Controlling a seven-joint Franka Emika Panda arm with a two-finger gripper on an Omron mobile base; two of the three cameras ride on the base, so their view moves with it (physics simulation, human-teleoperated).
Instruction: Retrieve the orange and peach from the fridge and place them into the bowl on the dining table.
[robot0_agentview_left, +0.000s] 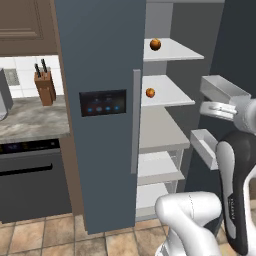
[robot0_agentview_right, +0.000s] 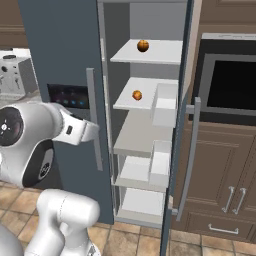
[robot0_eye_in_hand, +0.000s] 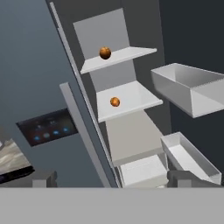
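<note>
— Where's the fruit?
— In the tall slate-blue fridge (robot0_agentview_left: 102, 115), right door open: I see the darker orange ball (robot0_eye_in_hand: 105, 53) at the top pale shelf's left edge, the brighter one (robot0_eye_in_hand: 114, 102) below.
— The two-finger gripper (robot0_eye_in_hand: 111, 178)?
— Spread wide, holding nothing, touching nothing.

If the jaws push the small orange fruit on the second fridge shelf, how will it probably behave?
The orange fruit is round and sits free on a flat, rimless shelf, so a nudge would likely roll it, perhaps off the edge. Its smooth curved surface may slip between narrow jaws. It looks small, so probably light; firmness cannot be judged.
</note>
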